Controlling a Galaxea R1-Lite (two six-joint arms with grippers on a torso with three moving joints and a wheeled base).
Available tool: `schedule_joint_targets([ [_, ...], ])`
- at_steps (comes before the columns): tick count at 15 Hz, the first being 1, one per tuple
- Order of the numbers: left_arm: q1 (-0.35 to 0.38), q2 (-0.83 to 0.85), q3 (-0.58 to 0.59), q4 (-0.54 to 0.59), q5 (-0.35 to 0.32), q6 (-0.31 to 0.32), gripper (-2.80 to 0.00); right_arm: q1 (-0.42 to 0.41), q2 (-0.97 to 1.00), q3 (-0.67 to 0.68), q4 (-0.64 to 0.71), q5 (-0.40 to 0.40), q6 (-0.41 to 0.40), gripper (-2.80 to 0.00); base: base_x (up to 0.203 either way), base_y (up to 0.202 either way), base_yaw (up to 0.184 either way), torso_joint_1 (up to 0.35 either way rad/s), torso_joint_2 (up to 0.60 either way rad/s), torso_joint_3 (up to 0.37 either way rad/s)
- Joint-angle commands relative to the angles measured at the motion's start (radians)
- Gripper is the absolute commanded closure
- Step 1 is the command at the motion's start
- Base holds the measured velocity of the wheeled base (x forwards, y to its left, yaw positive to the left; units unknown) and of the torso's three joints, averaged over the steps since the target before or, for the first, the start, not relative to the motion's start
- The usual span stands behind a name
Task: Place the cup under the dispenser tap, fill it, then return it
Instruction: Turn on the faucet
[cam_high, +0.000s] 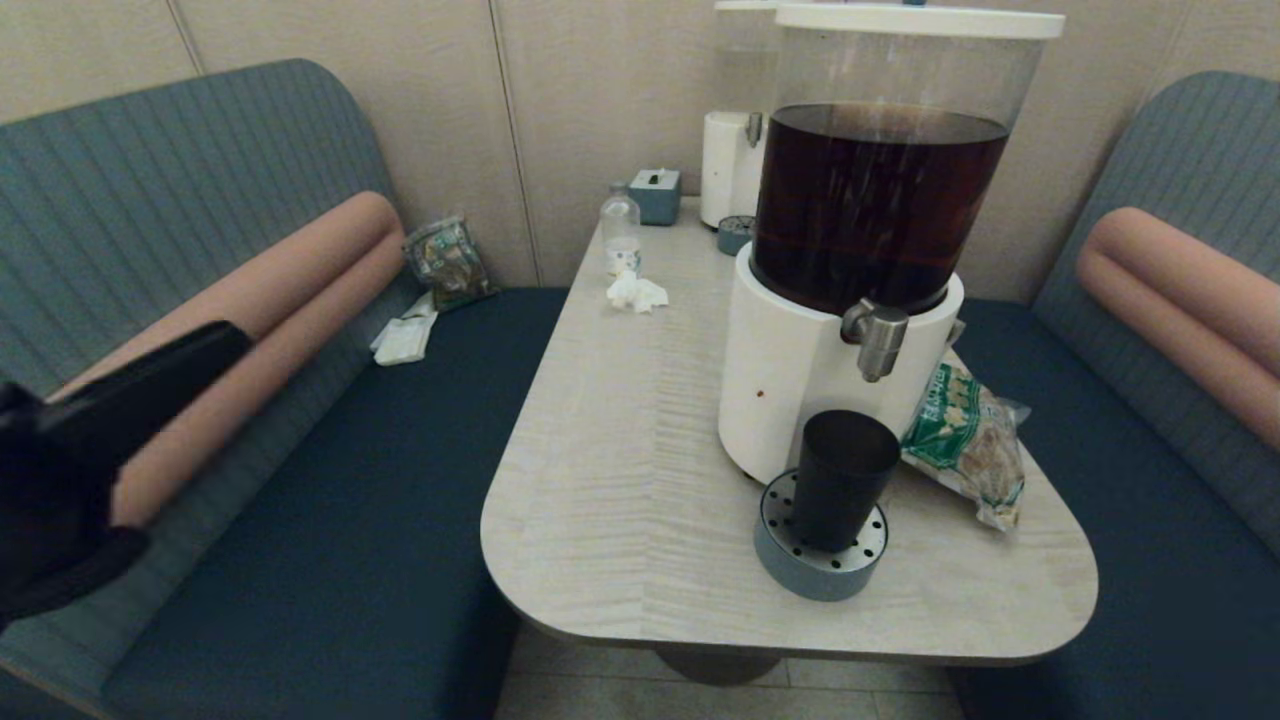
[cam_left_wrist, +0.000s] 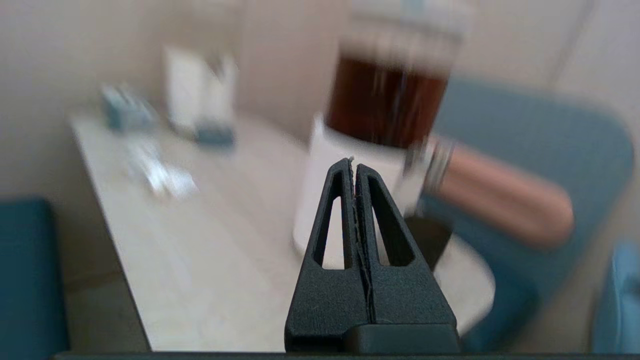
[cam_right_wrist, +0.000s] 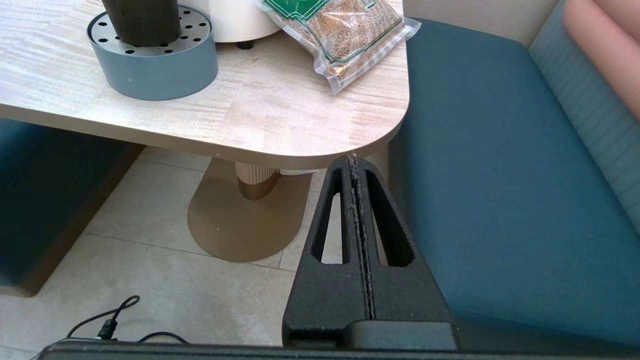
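Left pincer (cam_left_wrist: 354, 167): you have it raised off the tabletop's left side, above the bench seat, fingers pressed together with nothing between them.
Right pincer (cam_right_wrist: 354, 162): yours sits low, below and just off the tabletop's near right corner, fingers closed flat on each other, empty; you do not see it from the head camera.
Cup (cam_high: 843, 478): upright on the grey perforated drip tray (cam_high: 776, 556), well ahead and to the right of your left pincer, and above and to the left of your right pincer.
Dispenser tap (cam_high: 877, 340): directly above the cup's mouth, apart from it, further from your left pincer than the white base (cam_high: 785, 370) it projects from.
Tank (cam_high: 875, 205): dark brown liquid, roughly two thirds full.
Snack bag (cam_right_wrist: 340, 35): lies flat just beside the tray, on the tabletop (cam_high: 620, 470) corner nearest your right pincer.
Small clear bottle (cam_high: 620, 232): far end, beyond your left pincer.
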Motion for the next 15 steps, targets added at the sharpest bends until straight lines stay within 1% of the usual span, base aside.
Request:
schedule_joint_targets([
  [1, 0.066, -0.279, 0.020, 0.027, 0.027, -0.125, 0.00, 0.000, 0.000, 0.000, 0.000, 0.001, -0.001, 0.00, 0.000, 0.000, 0.000, 0.000, 0.00, 0.000],
  [2, 0.076, -0.369, 0.014, 0.082, 0.048, -0.166, 0.00, 0.000, 0.000, 0.000, 0.000, 0.001, -0.001, 0.00, 0.000, 0.000, 0.000, 0.000, 0.00, 0.000],
  [3, 0.082, -0.459, -0.002, 0.163, 0.069, -0.204, 0.00, 0.000, 0.000, 0.000, 0.000, 0.001, -0.001, 0.00, 0.000, 0.000, 0.000, 0.000, 0.00, 0.000],
  [4, 0.086, -0.554, -0.031, 0.273, 0.094, -0.252, 0.00, 0.000, 0.000, 0.000, -0.001, 0.001, -0.001, 0.00, 0.000, 0.000, 0.000, 0.000, 0.00, 0.000],
  [6, 0.088, -0.723, -0.139, 0.560, 0.140, -0.363, 0.00, 0.000, 0.000, 0.000, 0.000, 0.001, -0.001, 0.00, 0.000, 0.000, 0.000, 0.000, 0.00, 0.000],
  [7, 0.077, -0.783, -0.213, 0.704, 0.168, -0.415, 0.00, 0.000, 0.000, 0.000, 0.000, 0.001, -0.001, 0.00, 0.000, 0.000, 0.000, 0.000, 0.00, 0.000],
  [8, 0.044, -0.816, -0.252, 0.781, 0.203, -0.455, 0.00, 0.000, 0.000, 0.000, 0.000, 0.001, -0.001, 0.00, 0.000, 0.000, 0.000, 0.000, 0.00, 0.000],
  [9, -0.004, -0.830, -0.257, 0.795, 0.244, -0.460, 0.00, 0.000, 0.000, 0.001, 0.000, 0.001, -0.001, 0.00, 0.000, 0.000, 0.000, 0.000, 0.00, 0.000],
  [10, -0.045, -0.856, -0.251, 0.821, 0.292, -0.449, 0.00, 0.000, 0.000, 0.000, 0.000, 0.001, -0.001, 0.00, 0.000, 0.000, 0.000, 0.000, 0.00, 0.000],
  [11, -0.058, -0.890, -0.238, 0.860, 0.310, -0.420, 0.00, 0.000, 0.000, 0.002, 0.000, 0.001, -0.001, 0.00, 0.000, 0.000, 0.000, 0.000, 0.00, 0.000],
  [13, -0.063, -0.941, -0.186, 0.905, 0.317, -0.312, 0.00, 0.000, 0.000, 0.000, 0.000, 0.001, -0.001, 0.00, 0.000, 0.000, 0.000, 0.000, 0.00, 0.000],
  [14, -0.062, -0.958, -0.144, 0.907, 0.317, -0.200, 0.00, 0.000, 0.000, 0.001, 0.000, 0.001, -0.001, 0.00, 0.000, 0.000, 0.000, 0.000, 0.00, 0.000],
  [15, -0.060, -0.977, -0.097, 0.910, 0.317, -0.054, 0.00, 0.000, 0.000, 0.000, 0.000, 0.001, -0.001, 0.00, 0.000, 0.000, 0.000, 0.000, 0.00, 0.000],
])
